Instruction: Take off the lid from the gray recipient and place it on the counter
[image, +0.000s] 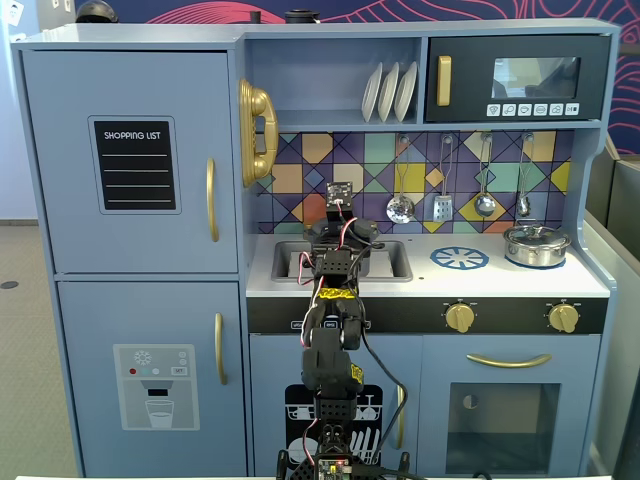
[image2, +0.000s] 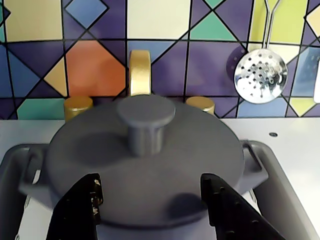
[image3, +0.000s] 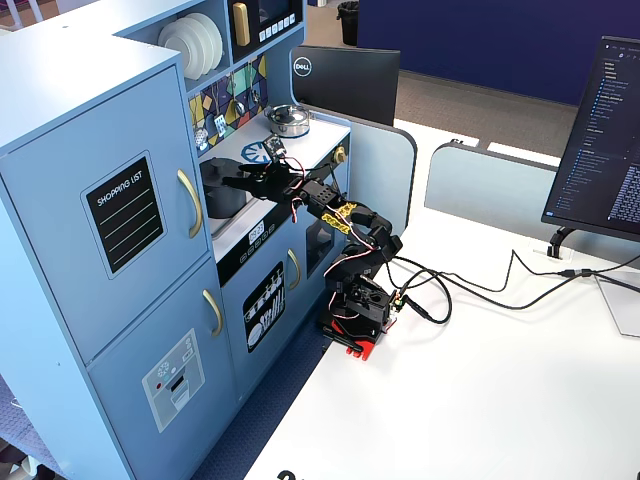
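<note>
Here the gripper (image2: 150, 210) hangs just in front of the lid (image2: 145, 160), its two black fingers spread wide apart to either side of the disc's near edge; whether the fingers (image2: 80, 207) actually touch the lid cannot be told from the wrist view. The lid sits flat on the gray recipient (image2: 252, 167), hiding nearly all of the pot; only its two side handles and a strip of wall at the bottom edge show. The pot stands in the sink (image2: 287, 192), whose gray rim is cut off at both lower corners. Behind the knob a gold faucet (image2: 140, 72) and its two taps are partly covered.

In a fixed view the arm (image: 335, 290) blocks most of the pot and lid, reaching over the left part of the counter (image: 500, 280). A shiny silver pot (image: 536, 244) rests at the counter's right rear corner, beside the blue burner mark (image: 460, 258). In the other fixed view a dark side of the recipient (image3: 222, 188) and part of its lid are visible.
</note>
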